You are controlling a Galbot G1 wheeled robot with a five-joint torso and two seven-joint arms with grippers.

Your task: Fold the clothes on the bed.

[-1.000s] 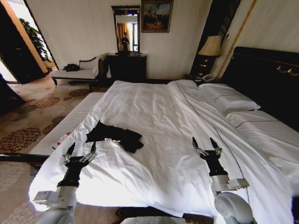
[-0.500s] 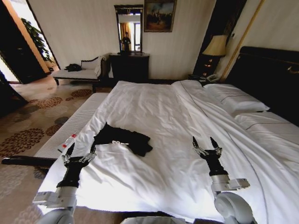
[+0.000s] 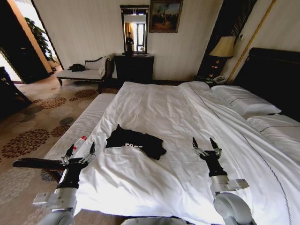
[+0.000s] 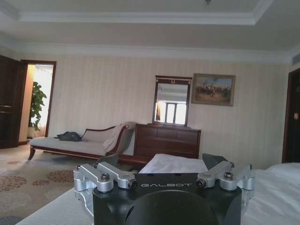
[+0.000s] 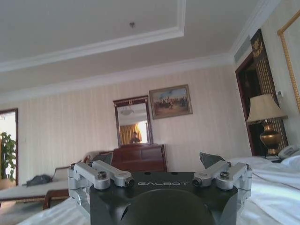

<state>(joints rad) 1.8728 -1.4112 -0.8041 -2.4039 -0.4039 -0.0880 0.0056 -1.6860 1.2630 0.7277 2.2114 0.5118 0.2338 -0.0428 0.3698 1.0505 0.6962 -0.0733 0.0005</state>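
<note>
T-shirt: crumpled, white lettering partly folded under, unreadable | bed: right side cut off

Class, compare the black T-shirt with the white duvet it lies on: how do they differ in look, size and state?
The T-shirt is black with white lettering; the duvet is plain white. The T-shirt is small and crumpled in a heap; the duvet is spread over the whole bed. Both are soft fabric, and neither gripper touches them.

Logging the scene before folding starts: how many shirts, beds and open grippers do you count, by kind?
Black T-shirt: 1
Bed: 1
Open grippers: 2, the left gripper and the right gripper
Total: 4
</note>
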